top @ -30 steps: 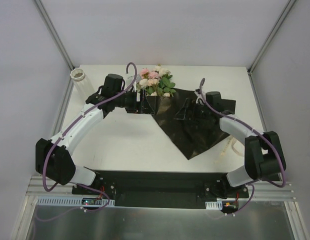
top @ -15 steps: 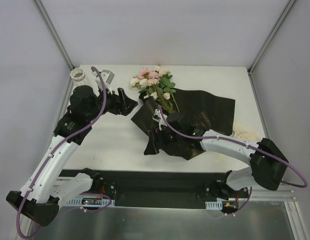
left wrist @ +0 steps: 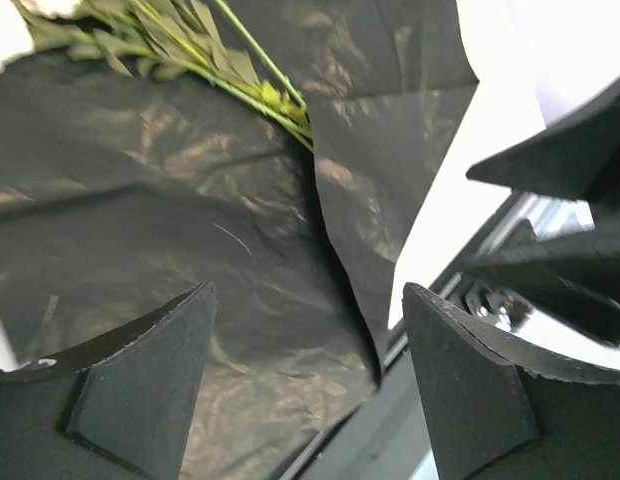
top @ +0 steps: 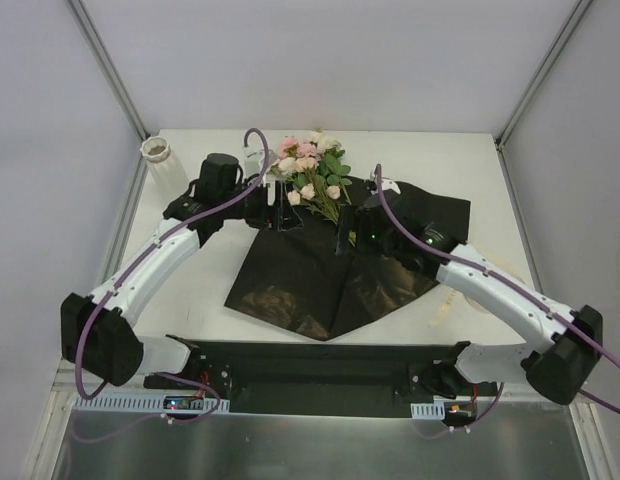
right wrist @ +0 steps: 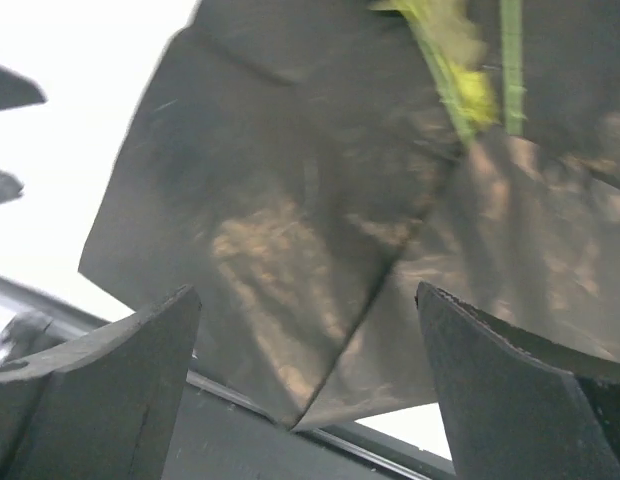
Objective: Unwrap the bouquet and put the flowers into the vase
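Note:
The bouquet lies unwrapped at the table's back centre. The flowers (top: 310, 168), pink and cream roses with green leaves, rest with their stems (left wrist: 240, 75) on the spread black paper (top: 320, 280). My left gripper (top: 285, 212) hovers open just left of the stems, with nothing between its fingers (left wrist: 140, 380). My right gripper (top: 348, 235) hovers open just right of them, over the paper (right wrist: 320, 230), and is also empty. In the right wrist view the stems (right wrist: 460, 70) show at the top. The white ribbed vase (top: 156, 152) stands at the back left corner, apart from both arms.
A cream ribbon end (top: 442, 305) lies on the table at the right, partly under my right arm. The paper's front corner reaches the black base rail (top: 320, 360). Frame posts stand at both back corners.
The black paper now lies spread wide toward the front left. My left arm swung back from the vase side to the stems. My right gripper drew back from the front to the stems, opening wider.

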Robot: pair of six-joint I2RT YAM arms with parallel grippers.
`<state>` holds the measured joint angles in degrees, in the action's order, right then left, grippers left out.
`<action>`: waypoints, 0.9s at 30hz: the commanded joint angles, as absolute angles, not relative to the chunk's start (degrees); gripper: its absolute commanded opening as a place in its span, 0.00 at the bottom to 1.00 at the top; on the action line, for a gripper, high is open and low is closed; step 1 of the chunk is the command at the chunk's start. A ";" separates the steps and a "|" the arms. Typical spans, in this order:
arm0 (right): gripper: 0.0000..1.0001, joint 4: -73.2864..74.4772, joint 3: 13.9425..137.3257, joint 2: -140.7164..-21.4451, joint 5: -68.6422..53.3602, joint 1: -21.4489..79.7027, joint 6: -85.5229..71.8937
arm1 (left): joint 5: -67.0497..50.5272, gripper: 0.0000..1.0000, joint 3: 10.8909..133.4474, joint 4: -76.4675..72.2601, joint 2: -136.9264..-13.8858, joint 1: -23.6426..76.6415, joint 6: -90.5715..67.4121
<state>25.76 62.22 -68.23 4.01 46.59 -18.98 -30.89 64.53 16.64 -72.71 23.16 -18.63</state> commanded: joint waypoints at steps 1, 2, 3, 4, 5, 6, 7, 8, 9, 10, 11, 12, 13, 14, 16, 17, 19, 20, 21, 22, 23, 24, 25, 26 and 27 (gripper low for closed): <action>0.93 43.15 67.84 -76.63 26.44 45.71 -31.36 | -39.54 0.73 67.32 17.49 -78.99 22.76 -22.93; 0.93 43.42 68.81 -79.16 27.06 45.36 -32.68 | -40.42 0.72 67.32 17.58 -80.32 22.68 -24.42; 0.93 44.20 69.34 -80.67 27.85 44.83 -36.70 | -43.04 0.72 67.41 17.58 -81.72 22.68 -24.96; 0.93 44.82 70.30 -82.25 27.95 43.87 -37.78 | -44.81 0.71 67.76 17.49 -84.61 22.68 -25.31; 0.93 45.09 71.88 -85.40 27.69 43.60 -38.75 | -45.87 0.70 67.85 17.49 -85.94 22.68 -26.18; 0.93 45.35 72.76 -87.00 28.21 43.42 -39.54 | -46.92 0.68 67.94 17.49 -88.22 22.68 -26.45; 0.93 45.79 73.64 -88.58 28.82 43.16 -41.46 | -47.02 0.68 67.77 17.40 -89.11 22.68 -26.80; 0.93 46.92 74.96 -91.90 29.44 43.15 -42.01 | -46.93 0.68 67.76 17.49 -89.82 22.68 -26.89; 0.93 49.11 78.10 -93.67 30.92 43.15 -42.45 | -45.98 0.67 67.59 17.49 -90.87 22.68 -27.07; 0.93 50.09 79.53 -95.43 31.46 43.15 -43.50 | -45.44 0.67 67.15 17.40 -91.23 22.68 -27.33; 0.93 51.58 81.37 -98.84 31.46 43.15 -43.85 | -45.00 0.67 67.06 17.23 -91.58 22.68 -27.51; 0.93 53.77 83.91 -100.53 31.81 43.24 -44.38 | -44.74 0.67 66.97 17.31 -92.19 22.68 -27.60; 0.93 54.40 84.81 -101.85 31.82 43.24 -44.65 | -44.21 0.67 66.62 17.05 -92.37 22.68 -27.86; 0.93 54.49 85.08 -103.61 31.56 43.33 -45.26 | -44.21 0.67 66.53 16.96 -92.72 22.68 -28.04; 0.93 53.96 84.64 -104.76 31.29 43.94 -45.96 | -44.38 0.66 66.18 16.44 -93.95 22.59 -28.47; 0.93 54.14 84.38 -105.37 31.72 43.86 -46.92 | -44.56 0.66 66.09 16.35 -94.39 22.59 -28.65; 0.93 55.37 82.72 -105.56 33.31 44.03 -48.51 | -45.26 0.66 65.57 15.74 -95.97 22.24 -29.79; 0.94 55.55 81.75 -105.12 33.83 44.03 -49.56 | -46.66 0.65 65.31 14.78 -96.59 22.15 -30.32; 0.94 55.46 80.78 -104.77 34.19 44.03 -50.01 | -47.54 0.65 65.13 14.07 -97.64 21.97 -31.02; 0.94 55.28 78.68 -104.42 34.28 43.95 -50.18 | -48.59 0.64 64.52 13.19 -98.08 21.71 -32.33; 0.94 55.11 77.97 -103.63 34.19 43.95 -50.36 | -50.17 0.64 64.25 11.53 -98.43 21.45 -33.13; 0.94 55.19 77.26 -103.36 33.93 43.86 -50.36 | -50.71 0.64 63.90 10.64 -98.79 21.36 -33.74; 0.93 55.37 76.30 -102.84 34.01 44.03 -50.36 | -51.15 0.64 63.46 10.11 -98.79 21.27 -34.53; 0.93 55.37 74.03 -101.35 34.10 43.95 -50.45 | -51.24 0.64 63.37 9.67 -98.79 21.10 -34.80; 0.93 55.46 72.44 -100.29 34.10 44.12 -50.54 | -51.24 0.64 63.20 9.49 -98.70 21.09 -34.80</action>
